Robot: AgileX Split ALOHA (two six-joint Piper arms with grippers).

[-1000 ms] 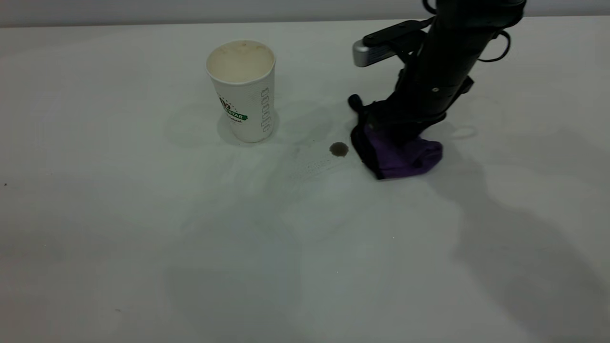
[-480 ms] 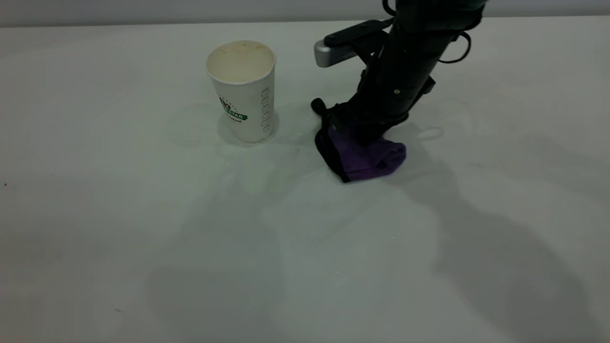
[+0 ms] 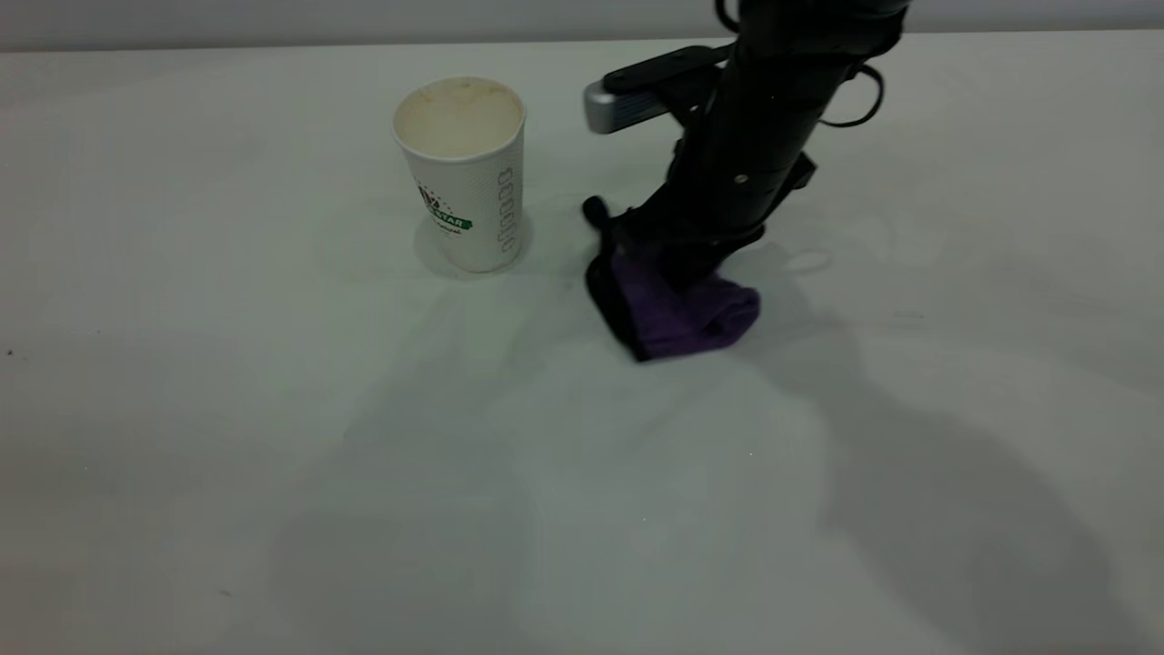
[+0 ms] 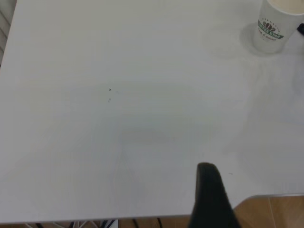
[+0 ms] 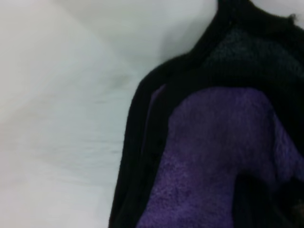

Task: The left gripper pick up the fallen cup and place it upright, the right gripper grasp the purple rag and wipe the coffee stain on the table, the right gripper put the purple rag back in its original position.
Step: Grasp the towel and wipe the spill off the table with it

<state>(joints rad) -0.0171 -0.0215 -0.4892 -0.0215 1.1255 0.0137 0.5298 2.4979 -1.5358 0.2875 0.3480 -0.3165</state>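
The cup (image 3: pixel 462 173) stands upright on the table (image 3: pixel 273 409), left of centre at the back; it also shows in the left wrist view (image 4: pixel 275 26). My right gripper (image 3: pixel 680 273) points down, shut on the purple rag (image 3: pixel 682 314), and presses it on the table just right of the cup. In the right wrist view the rag (image 5: pixel 209 142) with its black edging fills most of the picture. The coffee stain is hidden, no brown spot shows. My left gripper (image 4: pixel 209 199) shows only as a black part above the table's edge, far from the cup.
The grey-silver block (image 3: pixel 618 105) on the right arm sticks out toward the cup's rim. A tiny black speck (image 3: pixel 9 353) lies at the far left. The table's edge (image 4: pixel 275 195) with brown floor beyond shows in the left wrist view.
My right gripper has slid the rag leftward toward the cup, over where the brown stain lay a second ago; the stain no longer shows. The cup has not moved.
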